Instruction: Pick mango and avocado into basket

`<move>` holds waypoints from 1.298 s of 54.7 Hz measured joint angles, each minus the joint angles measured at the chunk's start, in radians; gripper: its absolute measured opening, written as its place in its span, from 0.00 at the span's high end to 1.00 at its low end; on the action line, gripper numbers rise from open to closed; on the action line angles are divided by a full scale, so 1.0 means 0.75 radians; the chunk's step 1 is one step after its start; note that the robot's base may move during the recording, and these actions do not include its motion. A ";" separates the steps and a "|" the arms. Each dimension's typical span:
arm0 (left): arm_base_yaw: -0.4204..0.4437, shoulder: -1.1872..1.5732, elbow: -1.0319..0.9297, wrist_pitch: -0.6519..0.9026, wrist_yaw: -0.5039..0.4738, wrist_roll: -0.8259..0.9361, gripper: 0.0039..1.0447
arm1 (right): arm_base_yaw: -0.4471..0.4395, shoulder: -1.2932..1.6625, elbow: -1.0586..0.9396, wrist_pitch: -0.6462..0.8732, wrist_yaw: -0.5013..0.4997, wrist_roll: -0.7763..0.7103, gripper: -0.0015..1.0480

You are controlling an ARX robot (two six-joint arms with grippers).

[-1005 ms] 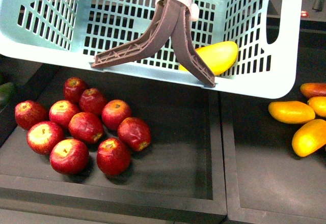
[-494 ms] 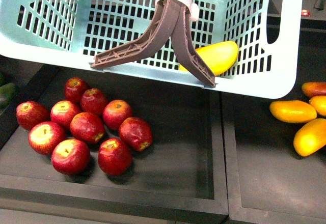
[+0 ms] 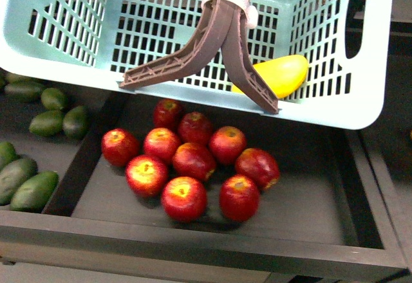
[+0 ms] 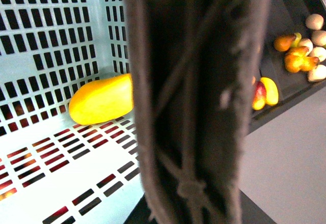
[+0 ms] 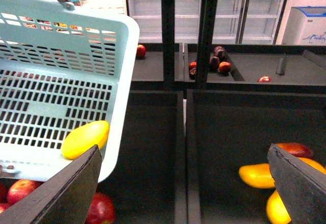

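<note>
Picking an avocado (image 3: 76,121) from the left bin (image 3: 61,153) would ask the right gripper (image 5: 183,152), wide and empty, to descend clear of the basket (image 3: 372,77), where the mango (image 3: 280,76) already lies; the left gripper's state cannot be told.

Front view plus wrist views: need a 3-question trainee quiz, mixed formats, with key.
1. True or false: the mango already lies inside the basket.
2. In the front view, what fills the bin just below the basket? A) oranges B) red apples C) lemons
3. Fill in: the right gripper is ____, with nothing between its fingers.

Key: 1 true; 2 B; 3 open.
</note>
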 joint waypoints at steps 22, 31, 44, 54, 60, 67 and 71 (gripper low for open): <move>0.011 0.000 -0.002 -0.001 -0.004 -0.002 0.94 | 0.000 0.000 0.000 0.001 -0.004 -0.001 0.07; 0.011 0.000 -0.002 -0.001 0.001 0.002 0.94 | 0.000 0.000 0.000 0.002 -0.003 -0.001 0.07; 0.010 0.000 -0.002 0.000 -0.009 -0.001 0.94 | 0.000 0.000 0.000 0.000 -0.003 -0.001 0.07; 0.011 0.000 -0.002 0.000 -0.014 -0.001 0.94 | 0.000 0.000 0.000 -0.001 -0.003 -0.001 0.07; 0.010 -0.001 -0.002 0.000 -0.010 0.001 0.94 | 0.000 0.000 0.000 -0.002 -0.005 -0.001 0.07; 0.010 -0.001 -0.002 0.000 -0.004 -0.001 0.94 | 0.000 0.000 0.000 -0.001 -0.003 -0.001 0.07; 0.010 -0.001 -0.002 0.000 -0.006 -0.002 0.94 | 0.000 0.000 0.000 -0.002 -0.002 -0.001 0.07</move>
